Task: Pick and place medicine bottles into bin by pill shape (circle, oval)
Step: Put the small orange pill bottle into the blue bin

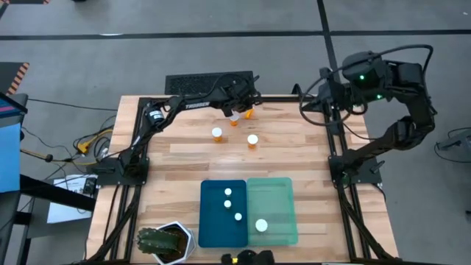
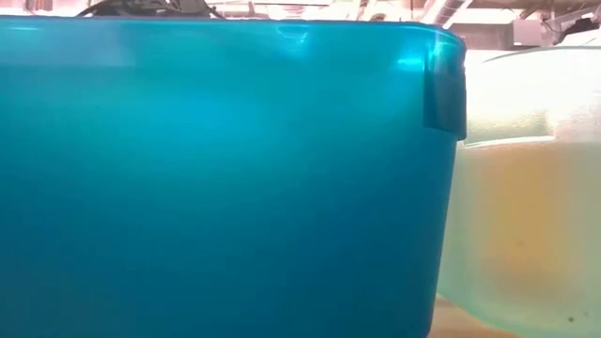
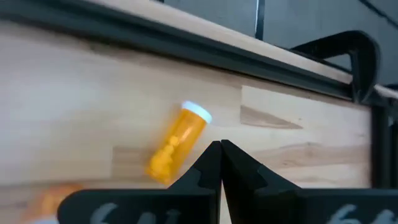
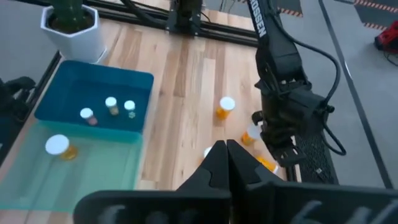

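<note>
Fingers [image 3: 208, 167] of the left gripper [image 3: 219, 147] are pressed tip to tip with nothing between them. The orange medicine bottle [image 3: 179, 142] they seem meant for lies on its side on the wooden table [image 1: 309, 162], just beside the closed tips and not in them. My guess is that the grasp has missed because the bottle lies flat and can roll. This happens at the far edge of the table, near the middle.

Three more bottles [image 1: 217, 133] [image 1: 252, 140] stand upright, two a little nearer and one right by the left gripper, waiting to be sorted. At the near edge, the dark blue tray [image 1: 210, 228] holds three small-capped bottles. The mint green tray [image 1: 276, 199], touching it on the right, holds one wider-capped bottle, so the sorting looks partly done.

Off the table's far right corner, the right gripper [image 4: 222, 148] waits closed and empty.
</note>
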Robot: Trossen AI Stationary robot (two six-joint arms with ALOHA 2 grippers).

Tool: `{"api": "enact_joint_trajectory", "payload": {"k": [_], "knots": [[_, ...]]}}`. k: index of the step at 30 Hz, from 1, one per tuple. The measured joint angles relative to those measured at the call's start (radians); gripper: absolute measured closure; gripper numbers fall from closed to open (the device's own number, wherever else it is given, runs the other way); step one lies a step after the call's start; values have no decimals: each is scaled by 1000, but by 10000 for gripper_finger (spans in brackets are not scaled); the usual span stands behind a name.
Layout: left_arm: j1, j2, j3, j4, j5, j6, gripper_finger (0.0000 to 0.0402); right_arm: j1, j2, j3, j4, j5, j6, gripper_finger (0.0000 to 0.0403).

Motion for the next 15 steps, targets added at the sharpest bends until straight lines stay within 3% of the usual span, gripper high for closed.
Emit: {"api": "enact_joint_trajectory", "payload": {"k": [15], "knots": [[-23, -10, 0, 24, -1, -103, 401, 123, -37, -17, -78, 63, 49, 403]]}}
